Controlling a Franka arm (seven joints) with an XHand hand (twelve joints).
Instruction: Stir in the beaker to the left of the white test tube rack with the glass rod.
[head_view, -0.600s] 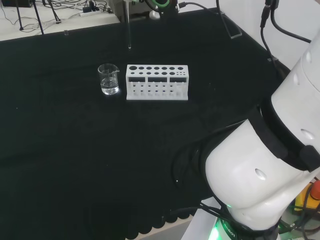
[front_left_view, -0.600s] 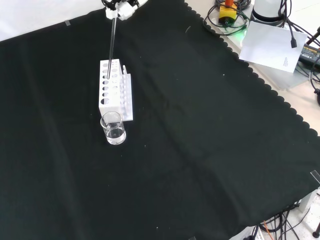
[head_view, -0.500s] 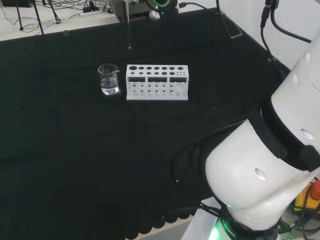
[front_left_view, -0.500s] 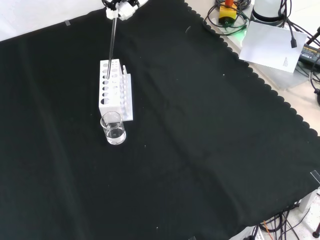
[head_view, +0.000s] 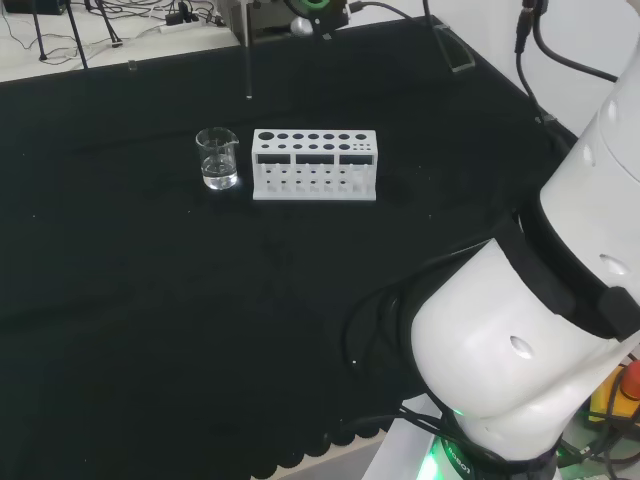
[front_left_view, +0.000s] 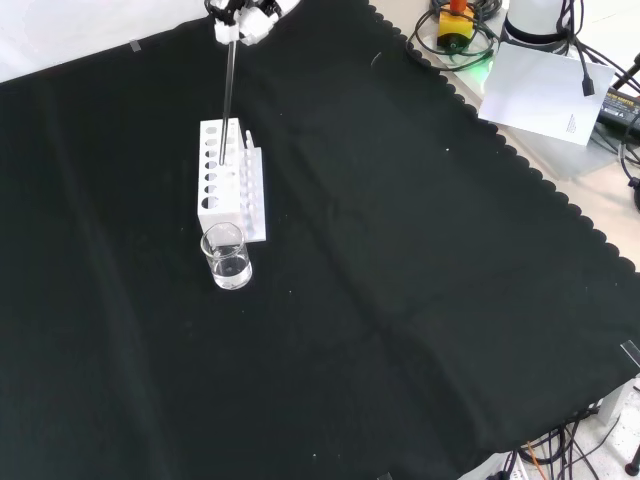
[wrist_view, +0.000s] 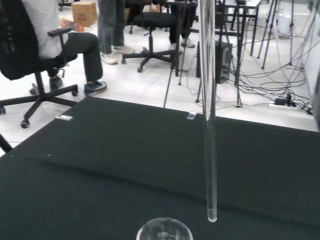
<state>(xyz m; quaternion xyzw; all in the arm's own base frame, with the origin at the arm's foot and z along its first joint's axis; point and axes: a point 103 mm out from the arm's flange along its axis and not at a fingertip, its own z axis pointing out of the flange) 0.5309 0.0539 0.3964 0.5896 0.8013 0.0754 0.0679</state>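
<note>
In your head view, the beaker (head_view: 218, 159) stands upright just left of the rack (head_view: 315, 165), a little clear liquid at its bottom. The rod (head_view: 248, 60) hangs vertical, tip above the cloth (head_view: 150, 300), beyond the beaker. White arm links (head_view: 540, 330) occupy your right.

Your head view sits behind and above the arm's base, looking down over the big white arm links (head_view: 520, 330) across the worktop (head_view: 150, 300); fairly far out. Your front view looks from the head view's left, high up, down onto the same black cloth, about a quarter turn off. Both share the white test tube rack (head_view: 315, 165) (front_left_view: 224, 180) and the beaker (head_view: 218, 159) (front_left_view: 228, 257): side by side in the head view, one behind the other in the front view. Your wrist view is close in, level along the glass rod (wrist_view: 209, 110), beaker rim (wrist_view: 165, 231) at the edge, facing out to the room behind.
</note>
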